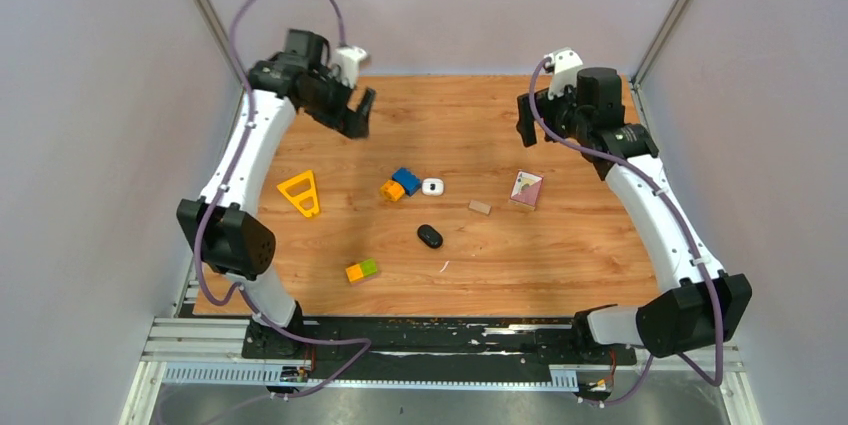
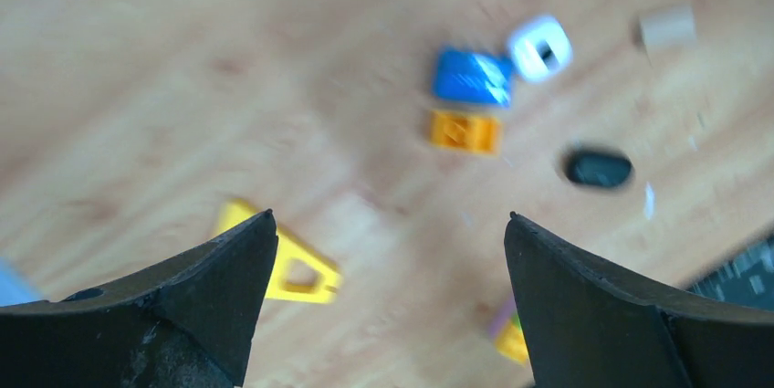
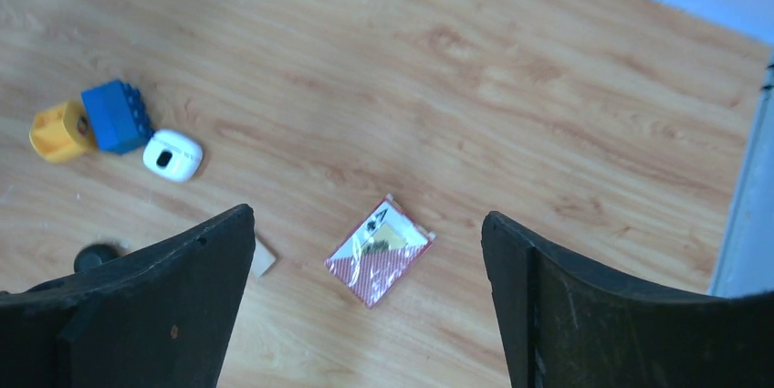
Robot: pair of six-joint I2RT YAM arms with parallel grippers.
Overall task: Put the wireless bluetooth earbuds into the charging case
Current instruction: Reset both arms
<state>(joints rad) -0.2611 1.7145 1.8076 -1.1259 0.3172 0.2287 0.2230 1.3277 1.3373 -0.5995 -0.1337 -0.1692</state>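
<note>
While the left gripper (image 1: pixel 357 115) and right gripper (image 1: pixel 527 125) hover open and empty over the table's (image 1: pixel 560 265) far corners, nothing is started; reaching the white charging case (image 1: pixel 432 186) seems next.

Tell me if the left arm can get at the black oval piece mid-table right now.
Probably yes. The left gripper hangs open over the far left of the table, and the black oval piece lies alone on bare wood, apart from the blue block, with nothing in between.

A robotics lab cell: plain grey panels (image 1: pixel 90 95) wall in a wood-grain counter (image 1: pixel 560 265), two cabled arms (image 1: pixel 650 210) bolted to metal rails (image 1: pixel 200 340) at its near edge.
</note>
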